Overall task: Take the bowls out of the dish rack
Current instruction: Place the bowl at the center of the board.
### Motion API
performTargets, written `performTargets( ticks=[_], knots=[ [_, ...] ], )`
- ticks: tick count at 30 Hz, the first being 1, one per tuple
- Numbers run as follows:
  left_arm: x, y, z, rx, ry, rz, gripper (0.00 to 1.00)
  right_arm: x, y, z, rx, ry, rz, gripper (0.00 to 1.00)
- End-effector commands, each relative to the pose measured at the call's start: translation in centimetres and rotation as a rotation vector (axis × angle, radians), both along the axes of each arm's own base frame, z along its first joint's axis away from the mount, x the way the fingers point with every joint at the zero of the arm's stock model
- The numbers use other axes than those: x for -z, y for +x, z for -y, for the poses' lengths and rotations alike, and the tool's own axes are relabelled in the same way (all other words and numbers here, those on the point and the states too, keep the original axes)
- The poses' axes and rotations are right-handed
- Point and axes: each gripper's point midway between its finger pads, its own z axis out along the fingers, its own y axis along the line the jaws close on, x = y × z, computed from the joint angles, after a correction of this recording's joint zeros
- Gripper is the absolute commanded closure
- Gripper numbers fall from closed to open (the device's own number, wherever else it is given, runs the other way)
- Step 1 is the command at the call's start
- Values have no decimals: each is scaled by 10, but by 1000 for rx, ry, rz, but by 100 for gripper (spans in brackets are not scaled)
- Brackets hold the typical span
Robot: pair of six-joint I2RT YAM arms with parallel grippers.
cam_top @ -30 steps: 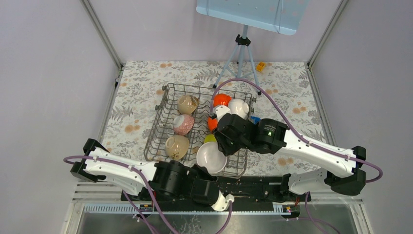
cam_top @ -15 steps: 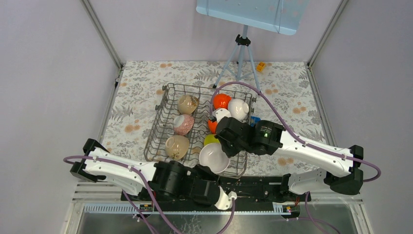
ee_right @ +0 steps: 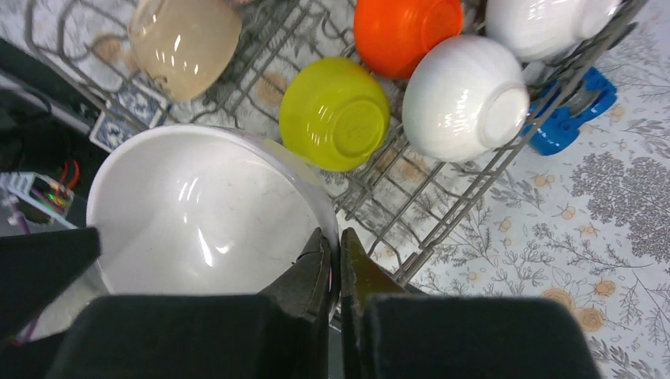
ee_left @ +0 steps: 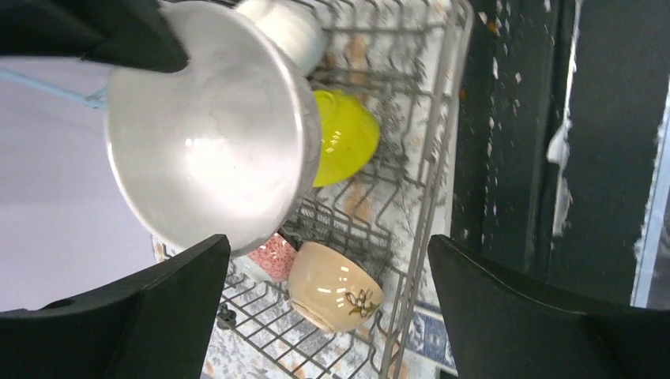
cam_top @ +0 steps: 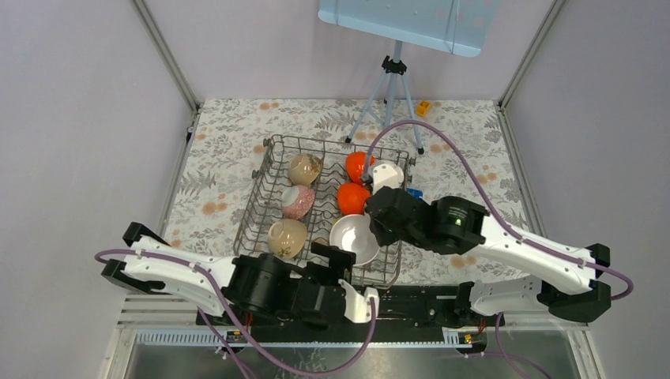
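My right gripper (ee_right: pixel 335 260) is shut on the rim of a white bowl (ee_right: pixel 205 213), which hangs tilted over the near right corner of the dish rack (cam_top: pixel 257 197). My left gripper (ee_left: pixel 328 316) stands wide open just below that bowl (ee_left: pixel 205 134), touching nothing. In the rack lie a lime-yellow bowl (ee_right: pixel 336 114), two orange bowls (cam_top: pixel 353 197) (cam_top: pixel 357 164), white bowls (ee_right: pixel 462 99), two beige bowls (cam_top: pixel 304 168) (cam_top: pixel 287 237) and a pink patterned bowl (cam_top: pixel 298 201).
A blue block (ee_right: pixel 573 110) lies against the rack's right side. A grey tripod (cam_top: pixel 387 87) stands behind the rack, with a small yellow block (cam_top: pixel 423 107) beside it. The black base rail runs along the near edge under my left gripper.
My left gripper opened, let go of the white bowl and rose a little. My right gripper closed on the bowl's rim and lifted it slightly up and to the right.
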Motion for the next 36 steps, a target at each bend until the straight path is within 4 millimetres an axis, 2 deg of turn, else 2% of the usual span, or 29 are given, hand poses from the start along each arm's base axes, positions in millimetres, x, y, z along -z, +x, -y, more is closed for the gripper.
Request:
performTargets(
  ticks=[1, 7, 11, 14, 17, 20, 24, 31, 36],
  knots=[
    [-55, 13, -3, -174, -282, -42, 1, -32, 24, 32, 186, 74, 161, 100],
    [-101, 11, 7, -297, -623, -223, 1, -26, 36, 62, 321, 73, 239, 100],
    [-124, 21, 16, -422, -901, -362, 1, -16, 38, 67, 359, 80, 231, 100],
    [-138, 32, 29, -467, -1098, -540, 1, -6, 39, 64, 366, 79, 214, 100],
    [-133, 55, 38, -594, -1189, -669, 1, -1, 40, 61, 373, 92, 205, 100],
    [-109, 95, 38, -859, -1208, -720, 1, 4, 40, 56, 372, 109, 190, 100],
    [-76, 126, 29, -1130, -1217, -781, 1, 12, 42, 53, 378, 114, 171, 100],
    [-52, 141, 10, -1281, -1305, -766, 1, 23, 50, 53, 411, 148, 115, 100],
    [-38, 141, 9, -1299, -1227, -717, 1, 31, 57, 46, 408, 155, 61, 100]
  ],
)
